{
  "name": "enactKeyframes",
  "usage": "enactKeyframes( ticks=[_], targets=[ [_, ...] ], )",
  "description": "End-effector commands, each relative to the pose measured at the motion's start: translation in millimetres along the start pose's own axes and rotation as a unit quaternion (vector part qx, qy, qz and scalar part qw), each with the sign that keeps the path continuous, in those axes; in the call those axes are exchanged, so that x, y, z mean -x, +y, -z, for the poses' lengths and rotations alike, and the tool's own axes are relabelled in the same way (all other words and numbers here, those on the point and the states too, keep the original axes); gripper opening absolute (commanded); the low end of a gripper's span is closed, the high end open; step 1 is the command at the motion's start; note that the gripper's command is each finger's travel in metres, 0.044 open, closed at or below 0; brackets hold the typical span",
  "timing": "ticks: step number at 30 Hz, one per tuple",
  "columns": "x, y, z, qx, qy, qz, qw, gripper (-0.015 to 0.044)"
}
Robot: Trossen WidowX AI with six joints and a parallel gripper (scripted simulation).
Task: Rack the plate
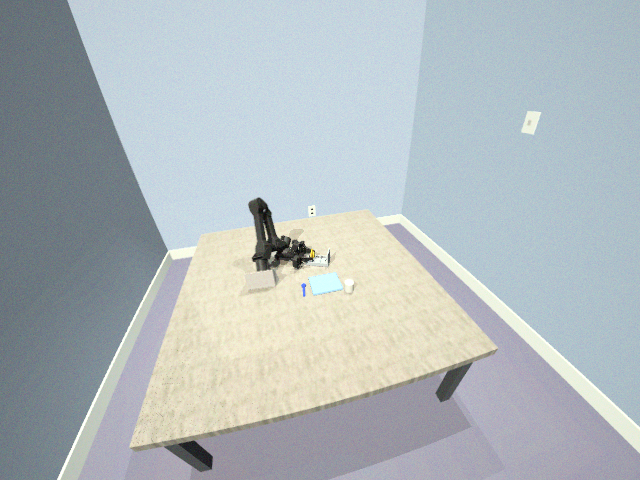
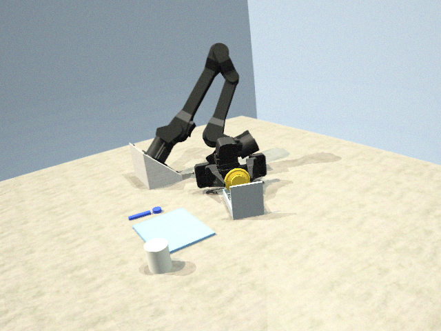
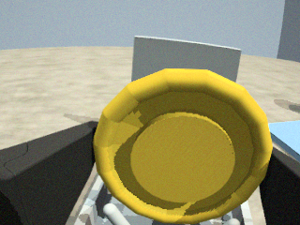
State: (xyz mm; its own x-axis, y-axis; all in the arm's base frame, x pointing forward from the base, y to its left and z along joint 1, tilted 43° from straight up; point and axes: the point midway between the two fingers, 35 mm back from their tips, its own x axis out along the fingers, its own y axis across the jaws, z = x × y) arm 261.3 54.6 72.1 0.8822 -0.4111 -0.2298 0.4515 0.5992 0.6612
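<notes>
The yellow plate (image 1: 312, 253) (image 2: 237, 174) (image 3: 183, 161) stands upright, held by its sides. My gripper (image 2: 237, 181) (image 3: 183, 145) is shut on it, one finger at each side of the rim. The dish rack (image 1: 319, 262) (image 2: 247, 201) (image 3: 185, 58) is pale grey with a tall end panel. The plate is over the near part of the rack, on the arm's side of the panel. Light rails show below the plate in the wrist view. The panel hides the plate's lower edge in the exterior view, so I cannot tell whether it sits in a slot.
A light blue square board (image 1: 325, 283) (image 2: 174, 227) (image 3: 288, 133) lies beside the rack. A white cup (image 1: 349, 286) (image 2: 159, 256) stands at its edge, and a blue spoon-like piece (image 1: 303, 290) (image 2: 139, 215) lies on its other side. A grey wedge-shaped block (image 1: 260, 280) (image 2: 156, 174) stands near the arm's base.
</notes>
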Motion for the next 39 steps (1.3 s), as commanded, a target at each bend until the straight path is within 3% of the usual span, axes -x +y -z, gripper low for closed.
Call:
enactKeyframes(
  ticks=[1, 8, 23, 33, 39],
  targets=[
    [0, 0, -1, 0.001, 0.000, 0.000, 1.000, 0.0000],
    [0, 0, -1, 0.001, 0.000, 0.000, 1.000, 0.0000],
    [0, 0, -1, -0.001, 0.000, 0.000, 1.000, 0.0394],
    [0, 1, -2, -0.001, 0.000, 0.001, 1.000, 0.0400],
    [-8, 9, -37, 0.000, 0.003, 0.008, 1.000, 0.0400]
  ],
)
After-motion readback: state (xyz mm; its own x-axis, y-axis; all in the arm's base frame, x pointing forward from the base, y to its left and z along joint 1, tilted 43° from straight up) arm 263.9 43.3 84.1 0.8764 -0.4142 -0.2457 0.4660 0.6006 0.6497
